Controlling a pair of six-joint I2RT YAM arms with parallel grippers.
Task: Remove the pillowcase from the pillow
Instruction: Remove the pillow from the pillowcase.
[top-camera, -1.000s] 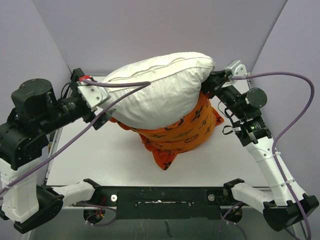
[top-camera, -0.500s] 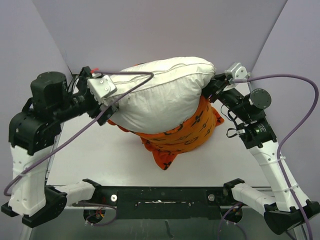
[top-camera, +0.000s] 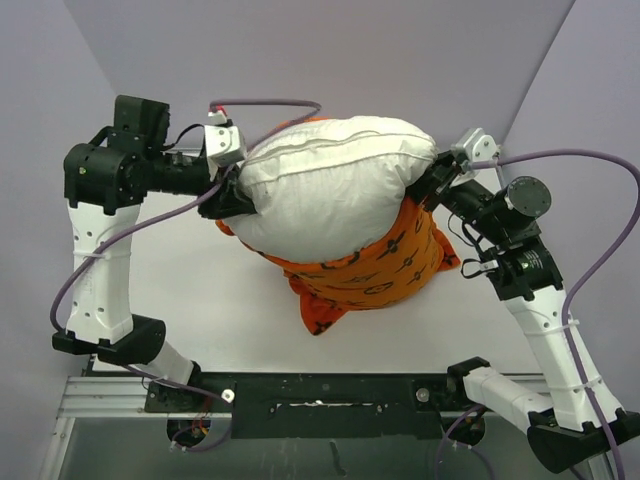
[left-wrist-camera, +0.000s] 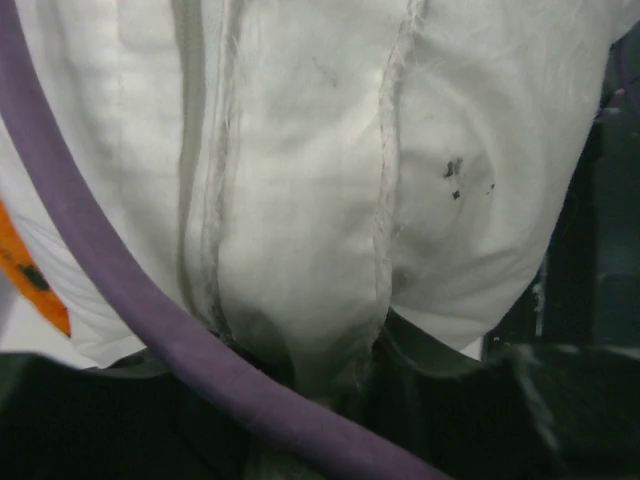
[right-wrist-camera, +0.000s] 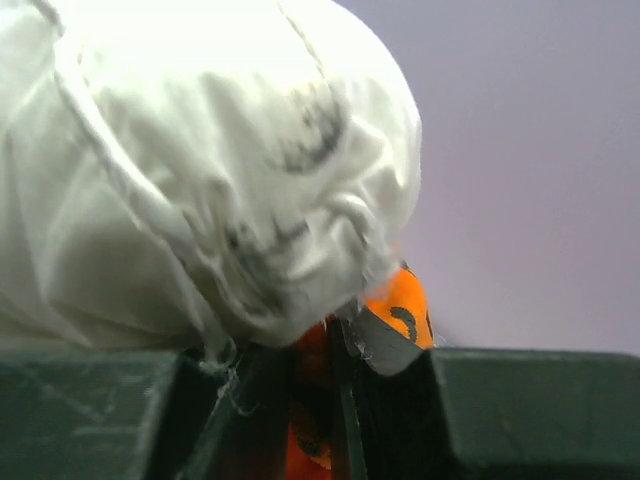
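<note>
The white pillow (top-camera: 335, 190) hangs above the table between my two arms. Its lower half sits in the orange pillowcase (top-camera: 375, 270), which sags down to the tabletop. At the pillow's left end my left gripper (top-camera: 232, 197) is shut on a pinched fold of white pillow fabric (left-wrist-camera: 300, 330), and a purple cable (left-wrist-camera: 120, 300) crosses that wrist view. At the right end my right gripper (top-camera: 432, 187) is shut, with orange pillowcase cloth (right-wrist-camera: 320, 400) squeezed in the narrow gap between its fingers. The pillow's crumpled corner (right-wrist-camera: 250, 230) bulges just above them.
The white tabletop (top-camera: 200, 300) lies under the bundle, with grey walls (top-camera: 320, 50) behind and at both sides. The black base rail (top-camera: 320, 385) runs along the near edge. Purple cables (top-camera: 590, 200) loop off both arms.
My left arm has moved down and to the right, and its gripper has gone from open to shut on the pillow's left end. The pillow and pillowcase have shifted slightly right.
</note>
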